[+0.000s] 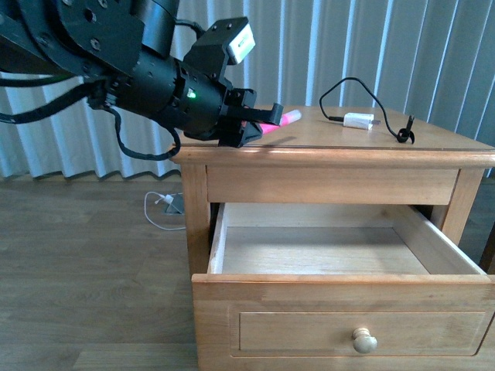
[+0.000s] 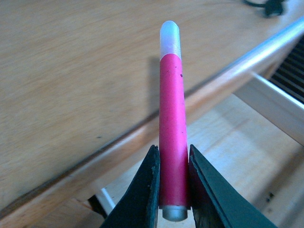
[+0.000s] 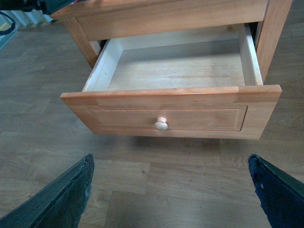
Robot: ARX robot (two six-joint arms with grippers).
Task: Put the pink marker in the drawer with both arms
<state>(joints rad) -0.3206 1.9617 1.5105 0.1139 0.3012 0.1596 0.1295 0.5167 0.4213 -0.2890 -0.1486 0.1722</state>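
Left end effector: clamped on marker near its butt, above the table front edge.
Right end effector: wide open, empty, facing drawer.
Drawer: open, seemingly empty.
Advice: clear the edge, lower mid-drawer, release low.

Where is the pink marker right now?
In the front view the pink marker is just right of centre, clamped in the left gripper's fingers over the front-left edge of the nightstand top, above the open drawer.
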